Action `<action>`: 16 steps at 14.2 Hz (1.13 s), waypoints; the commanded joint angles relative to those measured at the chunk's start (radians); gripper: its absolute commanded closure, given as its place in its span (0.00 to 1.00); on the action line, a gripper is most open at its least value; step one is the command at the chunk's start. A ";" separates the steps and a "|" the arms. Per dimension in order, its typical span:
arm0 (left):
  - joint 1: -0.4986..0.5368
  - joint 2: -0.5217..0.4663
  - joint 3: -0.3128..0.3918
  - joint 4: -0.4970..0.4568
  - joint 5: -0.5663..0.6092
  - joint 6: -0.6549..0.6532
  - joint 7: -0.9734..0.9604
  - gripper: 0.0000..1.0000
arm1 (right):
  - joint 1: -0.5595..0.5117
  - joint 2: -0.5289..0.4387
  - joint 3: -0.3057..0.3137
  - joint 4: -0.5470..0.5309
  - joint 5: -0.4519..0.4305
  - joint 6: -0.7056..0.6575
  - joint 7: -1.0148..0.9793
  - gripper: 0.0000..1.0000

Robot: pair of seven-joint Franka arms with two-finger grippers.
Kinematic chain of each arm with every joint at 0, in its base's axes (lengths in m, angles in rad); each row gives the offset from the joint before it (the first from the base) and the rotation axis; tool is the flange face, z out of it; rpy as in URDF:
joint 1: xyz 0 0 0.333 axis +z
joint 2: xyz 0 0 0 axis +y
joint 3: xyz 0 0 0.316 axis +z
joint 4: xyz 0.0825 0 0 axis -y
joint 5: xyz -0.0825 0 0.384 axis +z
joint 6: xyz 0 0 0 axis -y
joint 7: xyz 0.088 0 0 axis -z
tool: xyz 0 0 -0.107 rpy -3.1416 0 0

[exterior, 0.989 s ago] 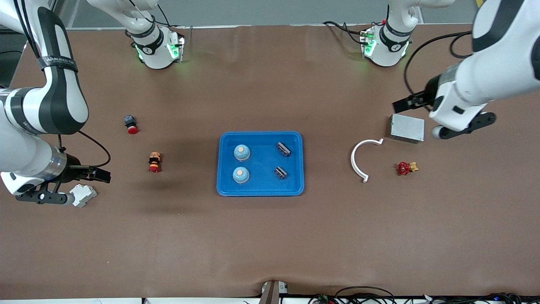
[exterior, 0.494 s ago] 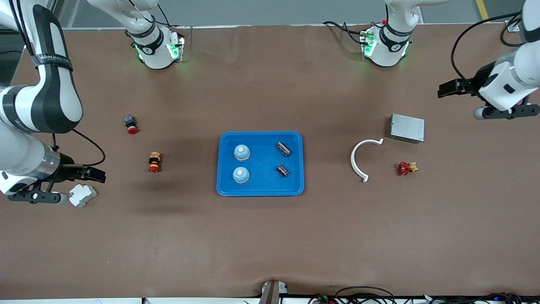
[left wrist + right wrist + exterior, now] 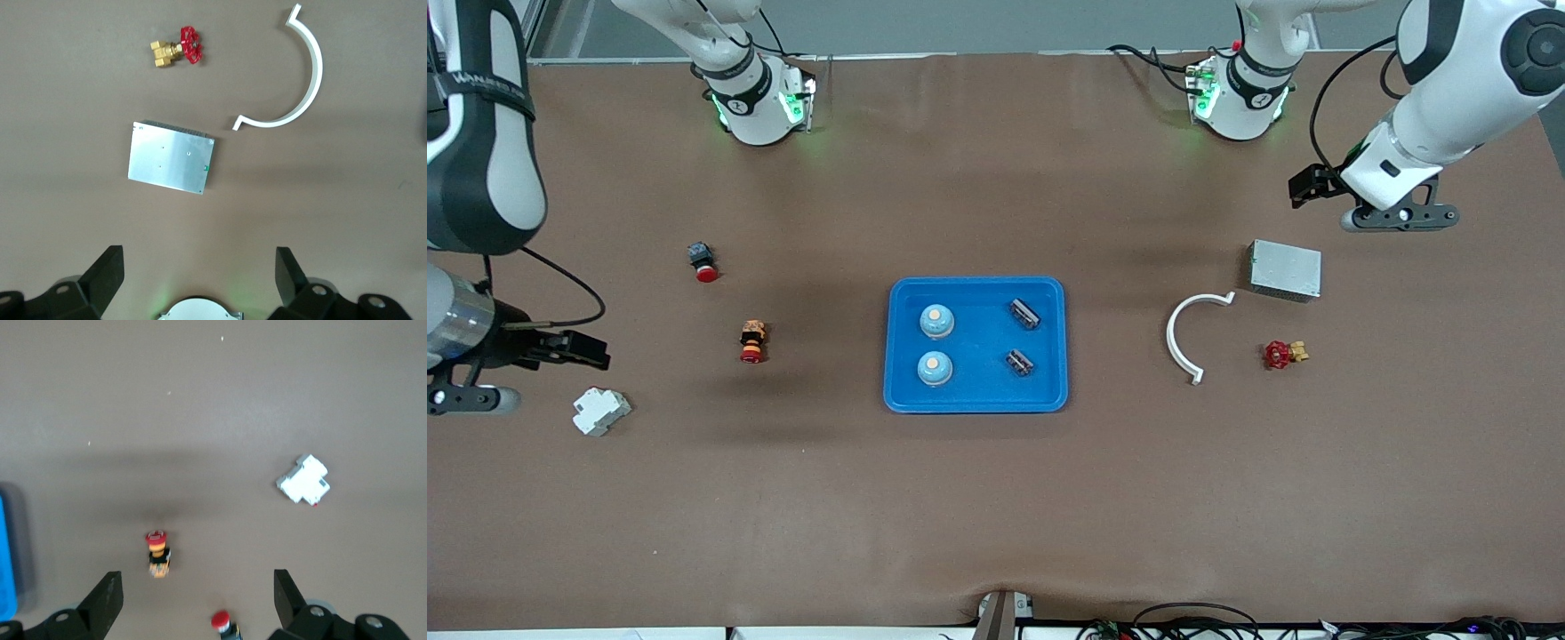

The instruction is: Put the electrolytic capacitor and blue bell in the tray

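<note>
The bright-blue tray (image 3: 975,396) lies mid-table. In it are two blue bells (image 3: 936,322) (image 3: 935,368) and two dark electrolytic capacitors (image 3: 1024,313) (image 3: 1019,362). My left gripper (image 3: 1305,188) is open and empty, up over bare table next to the grey metal box; its open fingers (image 3: 110,273) frame the left wrist view. My right gripper (image 3: 576,348) is open and empty over the table at the right arm's end, above the white breaker. Only the tray's edge (image 3: 5,560) shows in the right wrist view, and my right gripper (image 3: 197,597) is well apart from it.
A grey metal box (image 3: 1285,269), a white curved clip (image 3: 1183,338) and a red valve (image 3: 1280,354) lie toward the left arm's end. A white breaker (image 3: 601,412), a red-and-yellow button (image 3: 753,342) and a red push button (image 3: 703,261) lie toward the right arm's end.
The left gripper swung away from the grey box toward the table's end, then partly back. The right gripper drew away from the tray. The tray's contents stayed put.
</note>
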 commanded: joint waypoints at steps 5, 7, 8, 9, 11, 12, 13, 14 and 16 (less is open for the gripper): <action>0.004 0.105 0.010 0.265 0.009 -0.050 -0.002 0.00 | -0.017 -0.063 0.012 0.153 -0.003 -0.225 -0.018 0.00; 0.017 0.220 0.013 0.463 0.015 -0.187 0.006 0.00 | -0.019 -0.092 0.010 0.170 -0.010 -0.261 -0.056 0.00; 0.018 0.261 0.013 0.544 0.015 -0.232 0.006 0.00 | -0.024 -0.107 0.009 0.168 -0.012 -0.261 -0.084 0.00; 0.020 0.288 0.011 0.610 0.015 -0.258 0.003 0.00 | -0.042 -0.109 0.012 0.167 -0.012 -0.261 -0.095 0.00; 0.018 0.312 0.011 0.687 0.015 -0.263 0.003 0.00 | -0.062 -0.107 0.013 0.167 -0.006 -0.261 -0.095 0.00; 0.018 0.312 0.011 0.703 0.016 -0.263 0.005 0.00 | -0.062 -0.109 0.013 0.165 -0.009 -0.261 -0.096 0.00; 0.015 0.311 0.011 0.712 0.016 -0.263 0.005 0.00 | -0.063 -0.109 0.012 0.164 -0.009 -0.262 -0.095 0.00; 0.012 0.305 0.005 0.715 0.016 -0.263 0.005 0.00 | -0.070 -0.109 0.012 0.164 -0.001 -0.270 -0.095 0.00; 0.010 0.302 0.002 0.715 0.019 -0.281 -0.005 0.00 | -0.082 -0.118 0.013 0.165 0.002 -0.272 -0.095 0.00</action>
